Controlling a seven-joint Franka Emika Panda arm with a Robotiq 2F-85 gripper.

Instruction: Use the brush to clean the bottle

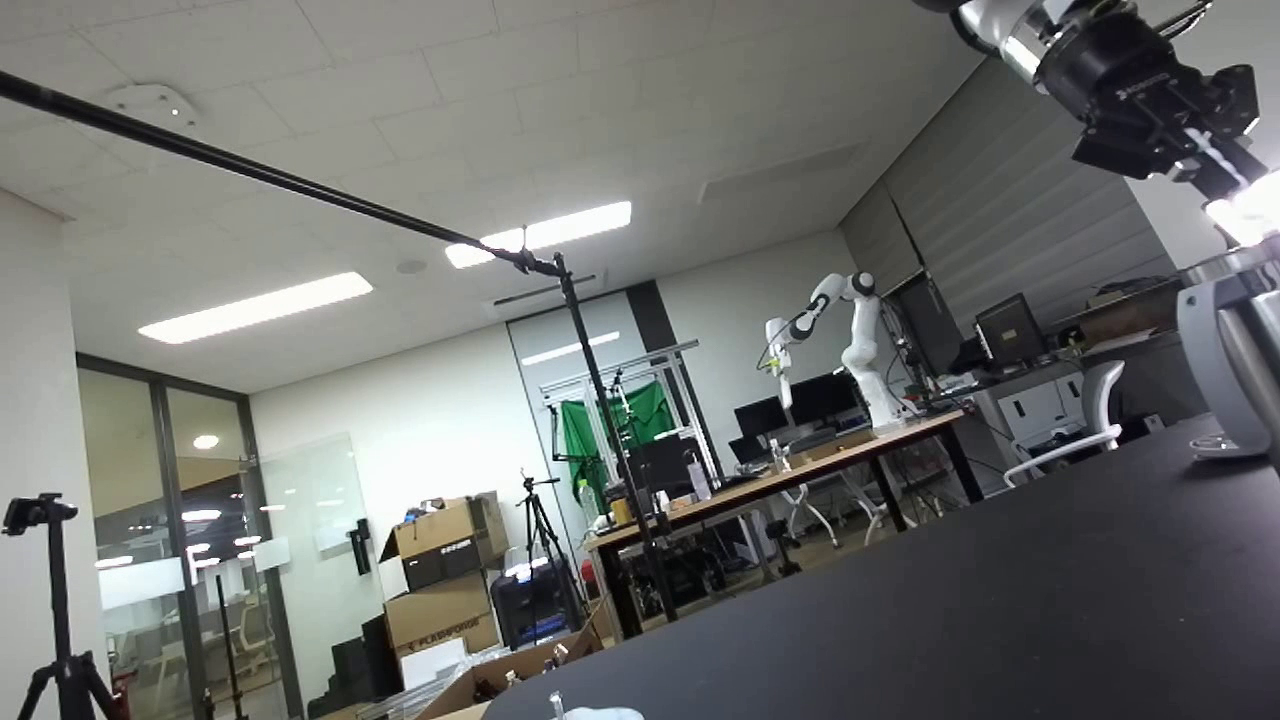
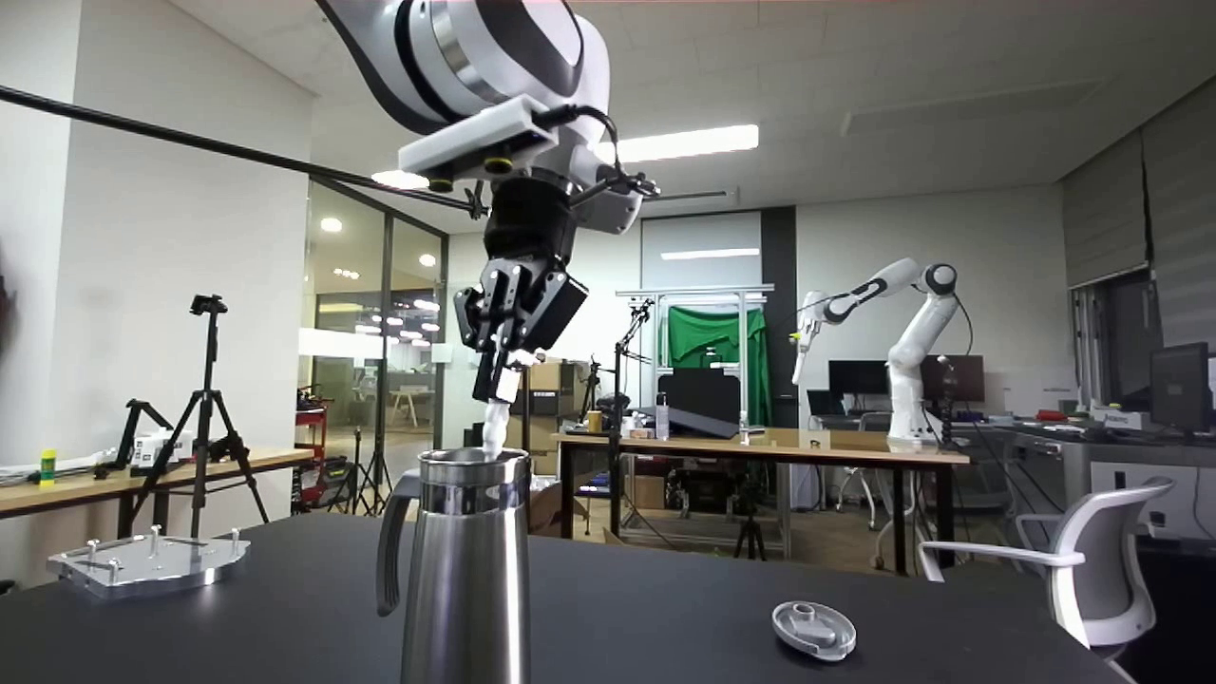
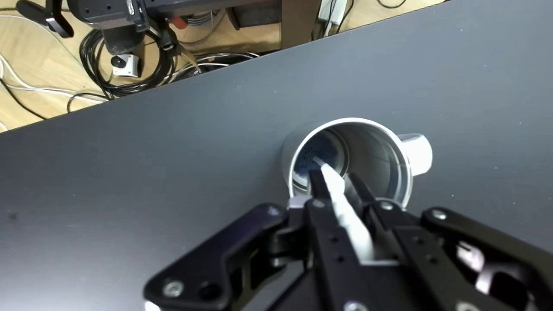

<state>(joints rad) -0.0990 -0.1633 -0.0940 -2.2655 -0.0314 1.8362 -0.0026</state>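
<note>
The bottle is a tall steel jug with a grey handle. It stands upright on the dark table in an exterior view (image 2: 467, 589), and shows partly, cut off at the right edge, in an exterior view (image 1: 1232, 370). The wrist view looks down into its open mouth (image 3: 380, 162). The brush has a white handle (image 3: 352, 220) and dark blue bristles at the jug's bottom. My gripper (image 3: 339, 183) is shut on the brush's handle, just above the jug's rim. In an exterior view the gripper (image 2: 500, 385) points down, with the white handle (image 2: 495, 429) entering the mouth.
A grey round lid (image 2: 814, 630) lies on the table, right of the jug. A clear plate with pegs (image 2: 152, 562) lies at the left. The table's edge (image 3: 142, 93) shows in the wrist view, with cables on the floor beyond.
</note>
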